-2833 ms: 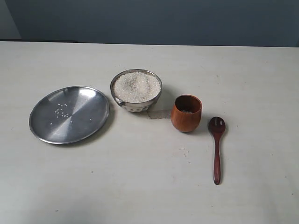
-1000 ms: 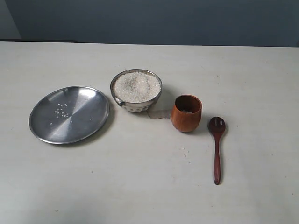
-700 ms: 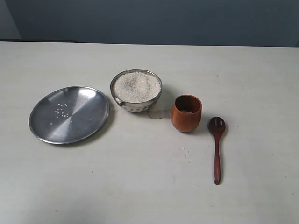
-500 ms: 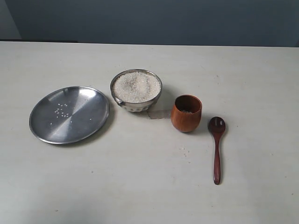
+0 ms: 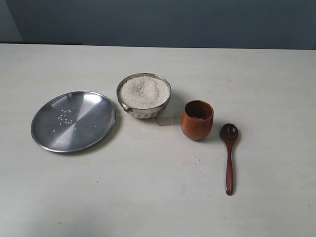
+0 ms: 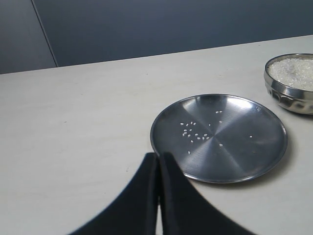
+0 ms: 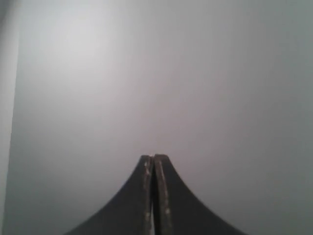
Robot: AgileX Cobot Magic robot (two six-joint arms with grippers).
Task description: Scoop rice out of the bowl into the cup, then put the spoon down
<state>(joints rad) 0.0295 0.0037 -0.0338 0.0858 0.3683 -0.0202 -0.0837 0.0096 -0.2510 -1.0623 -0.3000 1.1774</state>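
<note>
1. Exterior view: a pale table [image 5: 148, 197] carries all the things.
   - The bowl [image 5: 143, 112], of shiny steel, stands near the middle and is heaped with the rice [image 5: 144, 92].
   - To its left, just beside it, lies a flat steel plate [image 5: 94, 128] with a few white grains [image 5: 64, 117] on it.
   - To the right of the bowl, a little nearer to the camera and apart from it, the cup [image 5: 196, 123] stands upright. Something pale shows low inside it, but I cannot tell what it is.
   - The spoon [image 5: 229, 158] lies flat on the table just right of the cup and does not touch it. Its round head is beside the cup and its handle points toward the near edge.
   - A few loose grains [image 5: 195, 160] lie on the table in front of the cup.
2. Left wrist view: the left gripper [image 6: 159, 159] has its two dark fingers pressed together with nothing between them. The tips are near the rim of the plate, on the side away from the bowl. The bowl with the rice is partly seen beyond the plate.
3. Right wrist view: the right gripper [image 7: 153, 159] also has its fingers together and holds nothing. Behind it is only a pale, blurred surface, and none of the task's things are visible here.
</note>
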